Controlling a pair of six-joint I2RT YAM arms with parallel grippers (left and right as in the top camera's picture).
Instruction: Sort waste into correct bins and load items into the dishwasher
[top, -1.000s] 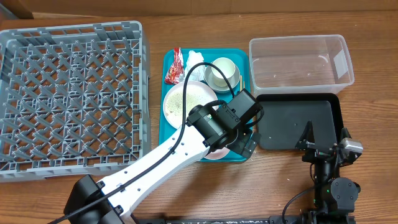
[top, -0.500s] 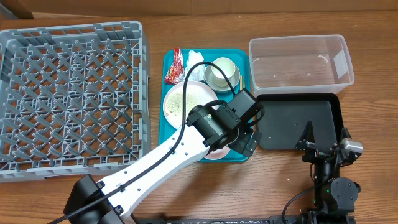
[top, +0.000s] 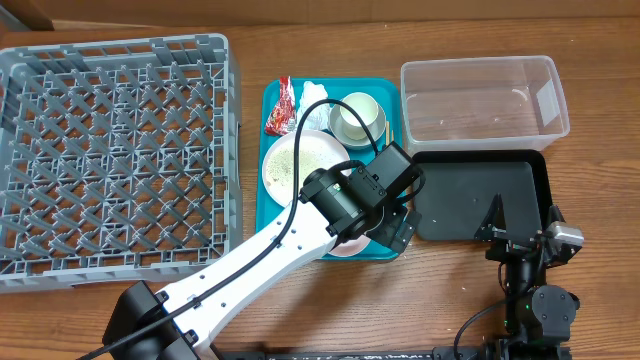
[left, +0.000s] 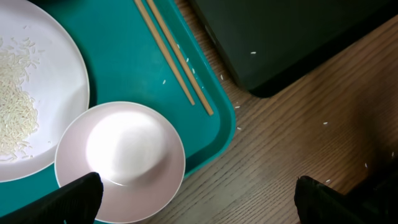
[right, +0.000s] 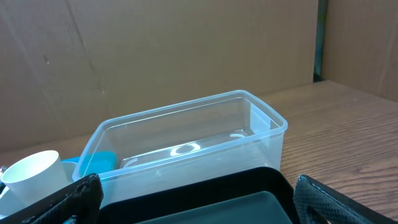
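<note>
A teal tray (top: 272, 200) holds a red wrapper (top: 282, 105), a white tissue (top: 312, 91), a pale cup (top: 357, 118) and a white plate (top: 298, 160) with rice. My left gripper (top: 398, 230) hovers open and empty over the tray's near right corner. In the left wrist view its fingertips (left: 199, 202) straddle a pink bowl (left: 124, 158) and the bare wood. Two wooden chopsticks (left: 177, 59) lie on the tray (left: 118, 56) beside the plate (left: 31, 93). My right gripper (top: 525, 240) is open and empty at the black bin's near edge.
A grey dishwasher rack (top: 110, 150) fills the left side. A clear plastic bin (top: 480, 95) stands at the back right, with a black bin (top: 480, 195) in front of it. The right wrist view shows the clear bin (right: 186, 143), the black bin (right: 217, 199) and the cup (right: 34, 174).
</note>
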